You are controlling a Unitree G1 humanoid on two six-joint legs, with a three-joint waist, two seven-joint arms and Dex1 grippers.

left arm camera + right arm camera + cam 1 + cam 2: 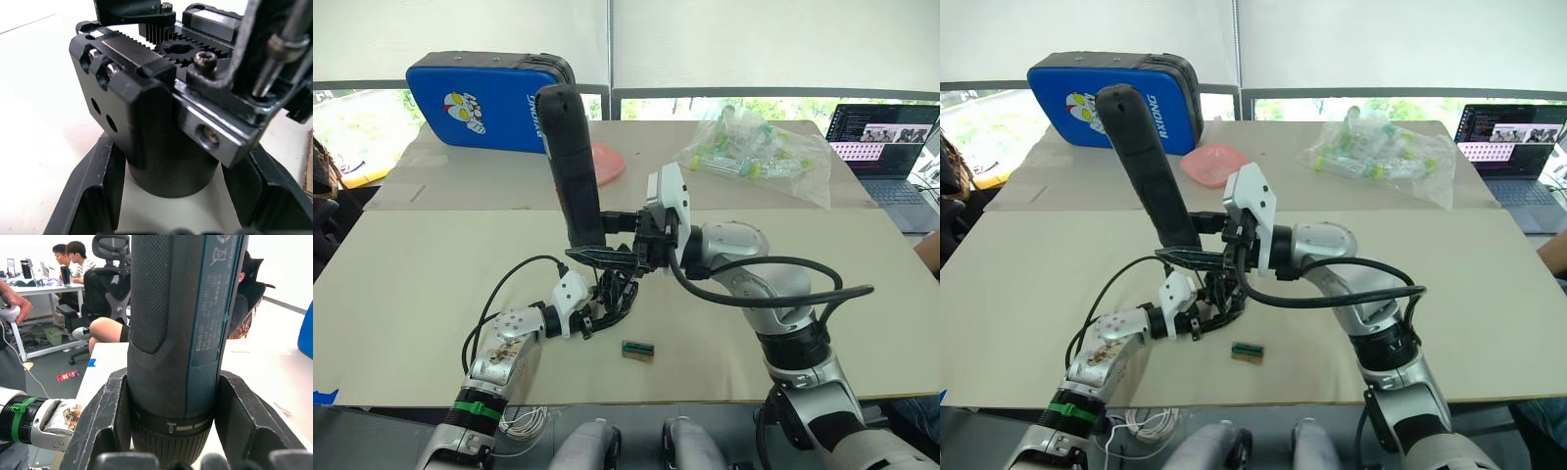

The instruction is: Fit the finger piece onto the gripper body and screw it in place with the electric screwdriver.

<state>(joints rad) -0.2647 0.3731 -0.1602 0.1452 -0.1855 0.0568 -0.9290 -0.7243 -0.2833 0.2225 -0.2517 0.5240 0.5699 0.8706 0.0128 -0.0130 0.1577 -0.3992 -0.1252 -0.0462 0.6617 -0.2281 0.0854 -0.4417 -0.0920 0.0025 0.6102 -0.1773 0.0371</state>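
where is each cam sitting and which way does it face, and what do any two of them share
Left and right eye views: head, facing forward and down over the table; both arms show.
Left wrist view: along the left gripper, shut on the gripper body.
Right wrist view: along the right gripper, shut on the electric screwdriver.
Both eye views share the whole scene.
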